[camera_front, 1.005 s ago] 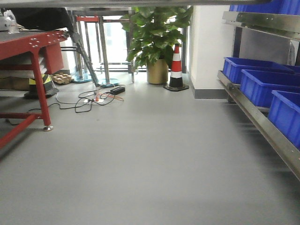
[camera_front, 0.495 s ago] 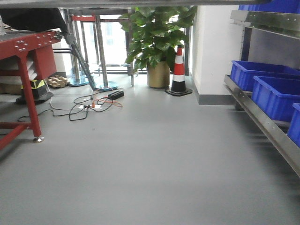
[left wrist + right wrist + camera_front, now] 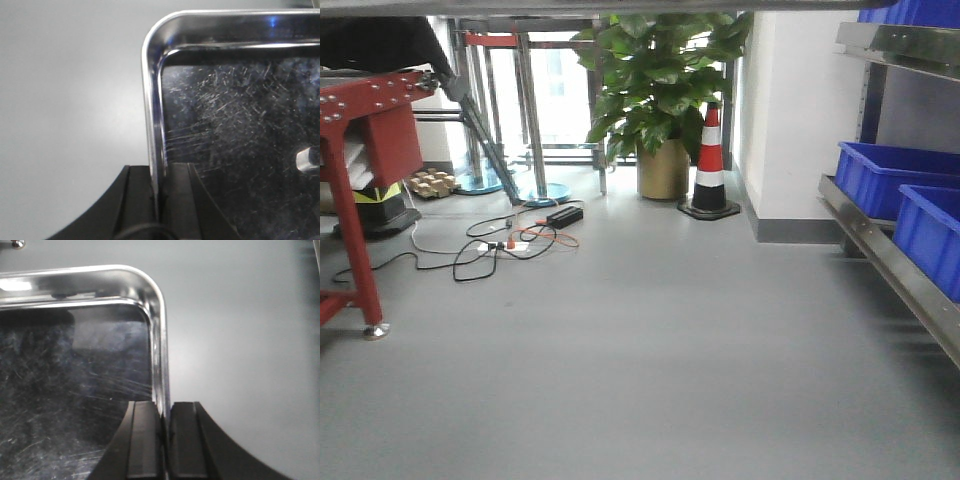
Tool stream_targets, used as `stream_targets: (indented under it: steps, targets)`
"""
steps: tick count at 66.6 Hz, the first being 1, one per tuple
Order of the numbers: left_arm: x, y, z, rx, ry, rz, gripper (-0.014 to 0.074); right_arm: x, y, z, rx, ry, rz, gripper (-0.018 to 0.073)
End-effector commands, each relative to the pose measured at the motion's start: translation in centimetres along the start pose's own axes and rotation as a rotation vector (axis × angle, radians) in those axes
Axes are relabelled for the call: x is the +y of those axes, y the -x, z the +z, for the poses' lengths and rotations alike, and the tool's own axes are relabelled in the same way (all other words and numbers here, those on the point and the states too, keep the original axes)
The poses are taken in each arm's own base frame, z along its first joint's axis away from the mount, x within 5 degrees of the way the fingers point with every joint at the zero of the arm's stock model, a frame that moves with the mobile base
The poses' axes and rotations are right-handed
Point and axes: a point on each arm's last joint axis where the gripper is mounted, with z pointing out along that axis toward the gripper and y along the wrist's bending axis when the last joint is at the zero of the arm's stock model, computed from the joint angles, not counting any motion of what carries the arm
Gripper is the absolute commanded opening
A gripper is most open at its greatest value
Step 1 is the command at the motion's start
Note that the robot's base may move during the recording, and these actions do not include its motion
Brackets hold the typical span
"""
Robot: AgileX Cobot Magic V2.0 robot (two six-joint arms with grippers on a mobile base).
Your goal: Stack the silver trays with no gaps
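A silver tray [image 3: 235,130] fills the right of the left wrist view, shiny with a scratched dark bottom and a rounded corner at the top left. My left gripper [image 3: 157,172] is shut on its left rim. The right wrist view shows a silver tray [image 3: 75,370] too, rounded corner at the top right. My right gripper [image 3: 165,410] is shut on its right rim. I cannot tell whether both views show one tray or two. Grey floor lies beneath. A tray's silver edge but no gripper shows at the top of the front view.
In the front view, a steel shelf rail [image 3: 890,270] with blue bins [image 3: 880,175] runs along the right. A red table frame [image 3: 350,180] stands left. Cables [image 3: 490,245], a potted plant [image 3: 660,100] and a traffic cone [image 3: 710,165] lie ahead on the grey floor.
The front view has swung to the left and moved forward: the red table leg, plant, cone and blue bins have all shifted in the frame, and fewer bins show.
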Motion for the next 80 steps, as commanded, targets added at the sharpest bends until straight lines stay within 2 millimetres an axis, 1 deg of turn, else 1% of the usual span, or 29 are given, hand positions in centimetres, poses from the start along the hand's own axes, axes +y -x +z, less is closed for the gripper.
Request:
stream_targets:
  steps: [1, 15, 45, 55, 80]
  targets:
    - [-0.5, 0.0, -0.1, -0.015, -0.047, 0.025, -0.0013, 0.6, 0.6, -0.3, -0.065, 0.082, -0.013, -0.0015]
    - [-0.5, 0.0, -0.1, -0.016, -0.049, 0.025, -0.0013, 0.7, 0.7, -0.3, -0.072, 0.099, -0.014, -0.0015]
    - [-0.5, 0.1, -0.1, -0.024, -0.045, 0.029, -0.0013, 2.0, 1.3, -0.6, -0.136, 0.245, -0.016, -0.0015]
    - [-0.3, 0.5, -0.1, -0.069, -0.023, 0.051, -0.0013, 2.5, 1.5, -0.8, -0.162, 0.305, -0.016, -0.0015]
    - [0.4, 2.3, -0.5, -0.266, 0.074, 0.149, -0.0013, 3.3, 1.8, -1.2, -0.202, 0.398, -0.018, -0.0015]
